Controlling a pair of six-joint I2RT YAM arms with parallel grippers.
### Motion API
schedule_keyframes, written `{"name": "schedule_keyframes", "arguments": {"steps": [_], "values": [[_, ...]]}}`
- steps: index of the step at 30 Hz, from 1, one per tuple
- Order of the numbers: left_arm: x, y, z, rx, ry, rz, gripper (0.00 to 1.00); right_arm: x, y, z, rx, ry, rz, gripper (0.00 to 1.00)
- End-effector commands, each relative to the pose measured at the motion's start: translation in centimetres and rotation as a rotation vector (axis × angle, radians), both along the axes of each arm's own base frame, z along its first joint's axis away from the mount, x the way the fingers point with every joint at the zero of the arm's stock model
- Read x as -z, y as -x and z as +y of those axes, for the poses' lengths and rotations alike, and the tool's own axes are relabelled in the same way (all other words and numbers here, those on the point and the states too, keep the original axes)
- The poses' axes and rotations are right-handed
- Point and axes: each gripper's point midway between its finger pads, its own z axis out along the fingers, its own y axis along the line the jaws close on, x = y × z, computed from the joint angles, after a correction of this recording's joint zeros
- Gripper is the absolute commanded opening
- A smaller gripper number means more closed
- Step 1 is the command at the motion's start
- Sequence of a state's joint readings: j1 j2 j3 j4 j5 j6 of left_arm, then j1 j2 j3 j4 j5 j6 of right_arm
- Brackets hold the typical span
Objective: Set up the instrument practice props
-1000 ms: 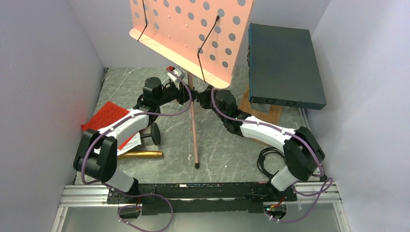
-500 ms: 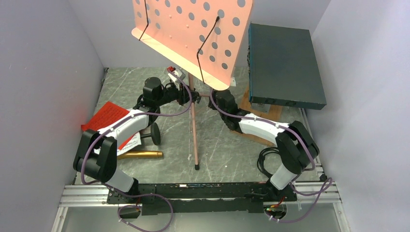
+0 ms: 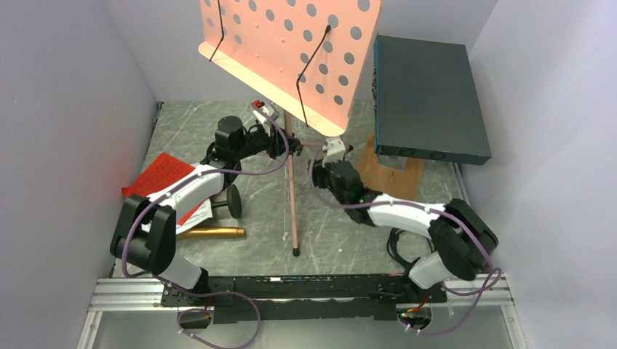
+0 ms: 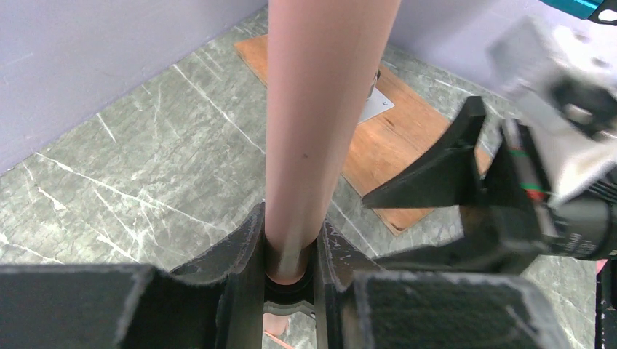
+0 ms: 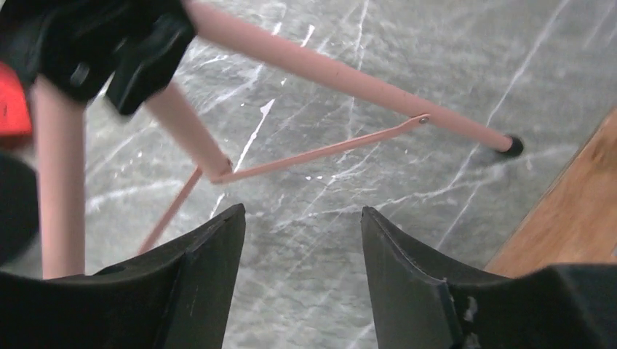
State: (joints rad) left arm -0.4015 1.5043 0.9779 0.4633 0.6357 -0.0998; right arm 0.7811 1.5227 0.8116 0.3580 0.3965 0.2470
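the left claw (image 4: 291,251) is clenched round the pink pole of the music stand (image 3: 292,190), a finger pressed to each side of the tube. the right claw (image 5: 302,240) stands open and empty just to the right of that pole. there's nothing but grey worktop (image 3: 189,123) between its fingers, and the tripod legs (image 5: 342,73) spread out ahead of it. the stand is up on its feet in the middle, pole running upright.

some other props lie on the left side. the red and white music sheets (image 3: 164,174) are flat under the left forearm, with the small black mic stand (image 3: 233,201) just beside them. the gold microphone (image 3: 211,233) is on its side, long axis running left to right, near the left arm's base. i'd say the left arm is much the nearer to those, but it's busy with the pole. the free right claw would have to reach across, past the pole, to get them.
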Motion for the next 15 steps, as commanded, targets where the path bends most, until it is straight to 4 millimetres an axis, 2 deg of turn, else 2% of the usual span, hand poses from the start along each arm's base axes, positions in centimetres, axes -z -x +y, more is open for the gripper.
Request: {"name": "schedule_keyframes", "arguments": {"steps": [1, 3, 5, 8, 11, 15], "values": [[-4.4, 1.9, -1.3, 0.088, 0.126, -0.002, 0.00, -4.4, 2.5, 0.6, -0.291, 0.086, -0.417, 0.70], [-4.4, 1.9, -1.4, 0.095, 0.130, 0.004, 0.00, -5.7, 3.8, 0.8, -0.389, 0.151, -0.595, 0.77], [-4.5, 2.0, -1.4, 0.100, 0.134, 0.004, 0.00, -6.4, 4.2, 1.6, -0.484, 0.278, -0.702, 0.77], [-4.5, 2.0, -1.3, 0.094, 0.130, -0.002, 0.00, -7.5, 3.2, 1.8, -0.502, 0.426, -0.806, 0.76], [-4.5, 1.9, -1.1, 0.082, 0.123, -0.009, 0.00, -8.2, 2.6, 2.8, -0.579, 0.618, -0.907, 0.71], [-4.5, 2.0, -1.1, 0.082, 0.120, -0.008, 0.00, -9.2, 1.9, 3.9, -0.640, 0.691, -0.959, 0.68]]}}
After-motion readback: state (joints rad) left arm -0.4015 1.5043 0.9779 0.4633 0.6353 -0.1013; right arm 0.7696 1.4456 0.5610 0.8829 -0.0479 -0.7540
